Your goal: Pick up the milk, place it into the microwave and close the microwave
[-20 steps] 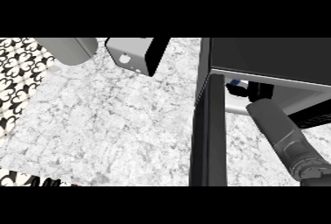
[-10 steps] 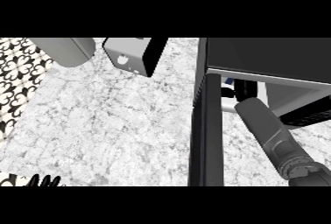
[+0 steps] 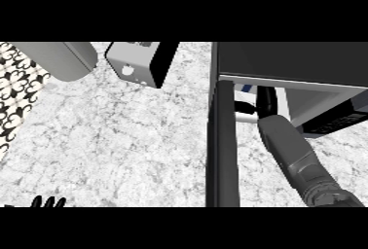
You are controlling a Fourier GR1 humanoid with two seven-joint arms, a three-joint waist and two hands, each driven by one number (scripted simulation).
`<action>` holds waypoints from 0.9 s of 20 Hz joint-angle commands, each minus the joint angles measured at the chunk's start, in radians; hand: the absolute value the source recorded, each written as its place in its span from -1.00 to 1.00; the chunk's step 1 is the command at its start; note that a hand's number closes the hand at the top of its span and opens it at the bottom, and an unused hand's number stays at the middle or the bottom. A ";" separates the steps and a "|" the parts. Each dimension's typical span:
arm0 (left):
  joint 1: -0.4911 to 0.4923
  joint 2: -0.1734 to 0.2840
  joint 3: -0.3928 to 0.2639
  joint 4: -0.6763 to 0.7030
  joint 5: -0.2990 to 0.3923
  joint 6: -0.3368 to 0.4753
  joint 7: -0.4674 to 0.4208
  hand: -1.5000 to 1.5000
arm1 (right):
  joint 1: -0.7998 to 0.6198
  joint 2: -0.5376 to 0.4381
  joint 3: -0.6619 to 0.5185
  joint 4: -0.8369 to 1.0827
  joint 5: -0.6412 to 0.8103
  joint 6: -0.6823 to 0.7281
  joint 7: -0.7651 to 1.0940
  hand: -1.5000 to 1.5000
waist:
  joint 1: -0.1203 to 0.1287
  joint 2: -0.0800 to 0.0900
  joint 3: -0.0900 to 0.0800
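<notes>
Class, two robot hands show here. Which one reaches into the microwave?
The right hand: its forearm runs up into the open microwave. The left hand only shows fingertips at the lower edge.

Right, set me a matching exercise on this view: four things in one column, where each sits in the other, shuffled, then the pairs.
Things:
1. microwave door
2. left hand
3. right hand
4. grey and black box

Places:
A. lower left edge, only fingers showing
B. top of the counter, left of the microwave
C. swung open, seen edge-on
D. reached into the microwave opening

Pairs: 1-C, 2-A, 3-D, 4-B
</notes>
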 commanded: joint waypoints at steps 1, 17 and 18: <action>-0.005 -0.024 -0.015 0.009 -0.019 0.018 -0.006 -1.00 | 0.068 0.003 -0.071 -0.043 -0.079 0.151 -0.115 -1.00 | -0.028 -0.011 0.001; 0.065 0.001 0.011 -0.037 -0.001 0.002 0.033 -1.00 | 0.301 0.019 -0.109 -0.058 -0.133 0.430 -0.361 -1.00 | -0.080 -0.039 -0.005; 0.111 -0.027 -0.046 -0.141 -0.027 0.051 0.083 -1.00 | 0.306 0.035 -0.107 -0.071 -0.139 0.435 -0.349 -1.00 | -0.085 -0.043 -0.005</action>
